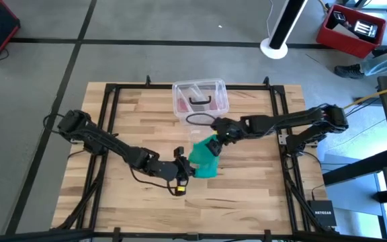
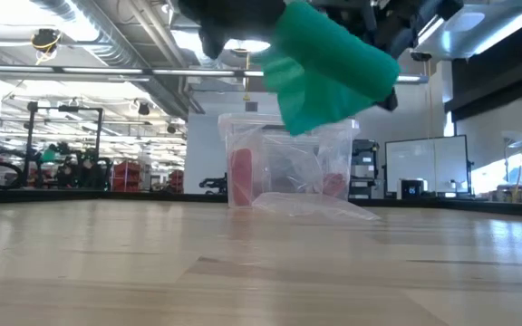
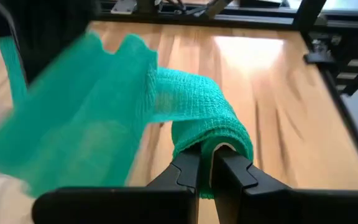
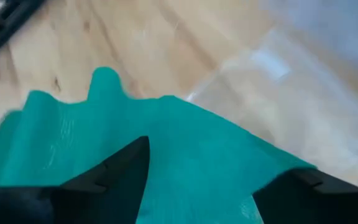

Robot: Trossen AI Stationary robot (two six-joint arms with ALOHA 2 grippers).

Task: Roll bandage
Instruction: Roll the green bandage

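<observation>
A: Where's the teal-green soft fabric bandage [image 1: 205, 158]?

B: Lifted above mid-table. The left gripper [image 3: 205, 169] pinches its rolled end; the right gripper [image 4: 201, 171] straddles the loose band, fingers spread.

A: Handling?

B: Light, floppy (likely unravels); grip the roll's core.

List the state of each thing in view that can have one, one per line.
bandage: partly rolled, loose end spread out, lifted off the table.
left gripper: shut on the bandage's rolled end.
right gripper: jaws wide, bandage's loose end between the fingers.
clear plastic box: lid on, resting on the table, contents inside.
</observation>
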